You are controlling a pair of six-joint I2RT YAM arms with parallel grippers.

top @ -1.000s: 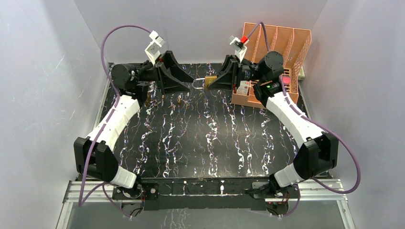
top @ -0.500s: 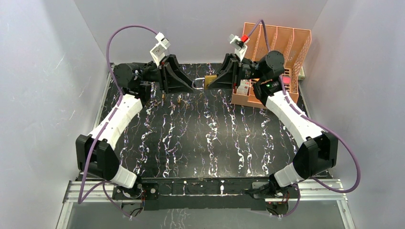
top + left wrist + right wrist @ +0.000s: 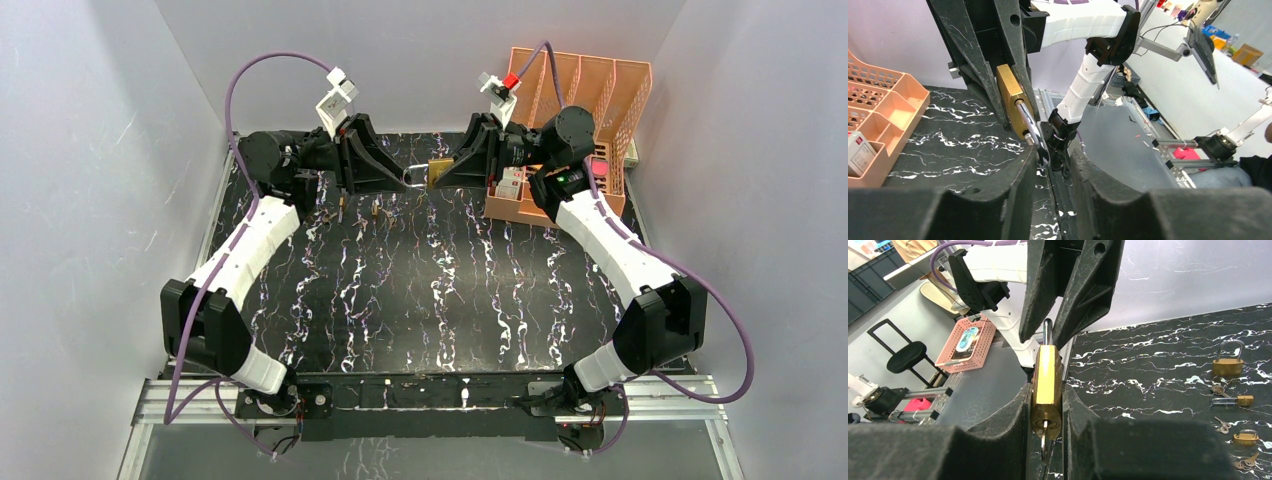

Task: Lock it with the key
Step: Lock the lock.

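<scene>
A brass padlock [image 3: 438, 172] is held in the air at the back of the table. My right gripper [image 3: 447, 173] is shut on its body, which shows between the fingers in the right wrist view [image 3: 1046, 385]. A key [image 3: 1044, 440] hangs from the keyhole at the lock's near end. The steel shackle [image 3: 1028, 120] points at my left gripper [image 3: 402, 176]. In the left wrist view the shackle's end lies against one fingertip [image 3: 1028, 155]. The other finger stands apart from it, so the left jaws are wider than the shackle.
An orange desk organiser [image 3: 575, 100] stands at the back right, close behind the right arm. Several spare padlocks [image 3: 1228, 362] and loose keys [image 3: 1220, 425] lie on the black marbled table [image 3: 420, 290] below the left gripper, also in the top view [image 3: 375, 210].
My left wrist has rolled and shifted a little to the right, closer to the shackle. The right gripper and the padlock have barely moved.
</scene>
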